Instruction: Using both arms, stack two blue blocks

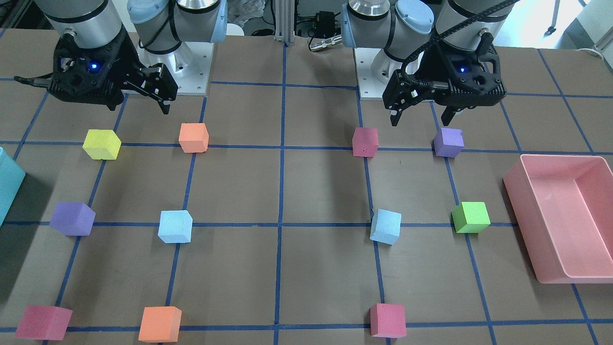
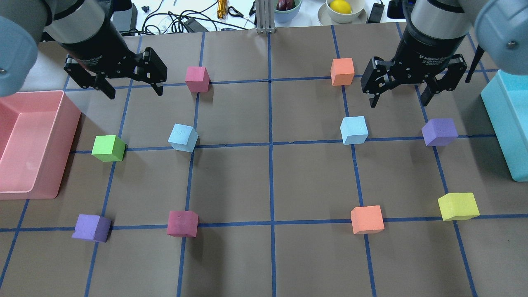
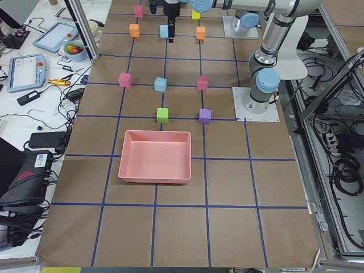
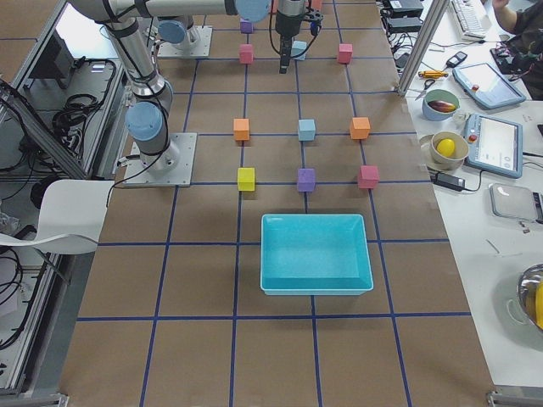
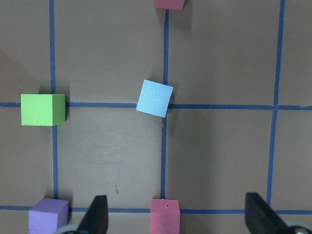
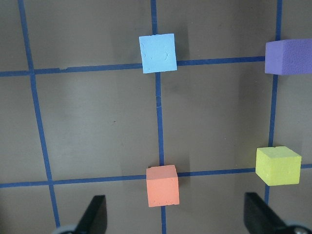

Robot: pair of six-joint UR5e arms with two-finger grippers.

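Two pale blue blocks sit apart on the table. One (image 2: 182,137) (image 1: 386,226) is on my left side and shows in the left wrist view (image 5: 154,98). The other (image 2: 354,130) (image 1: 175,226) is on my right side and shows in the right wrist view (image 6: 157,52). My left gripper (image 2: 135,93) (image 1: 421,120) (image 5: 175,197) is open and empty, high above the table. My right gripper (image 2: 398,102) (image 1: 139,103) (image 6: 173,197) is open and empty too, also high up. Neither touches a block.
A pink bin (image 2: 37,189) stands at the left edge and a teal bin (image 2: 507,123) at the right edge. Around the blue blocks lie a green cube (image 2: 108,148), two purple cubes (image 2: 439,132), three pink cubes (image 2: 196,78), two orange cubes (image 2: 366,219) and a yellow cube (image 2: 458,206).
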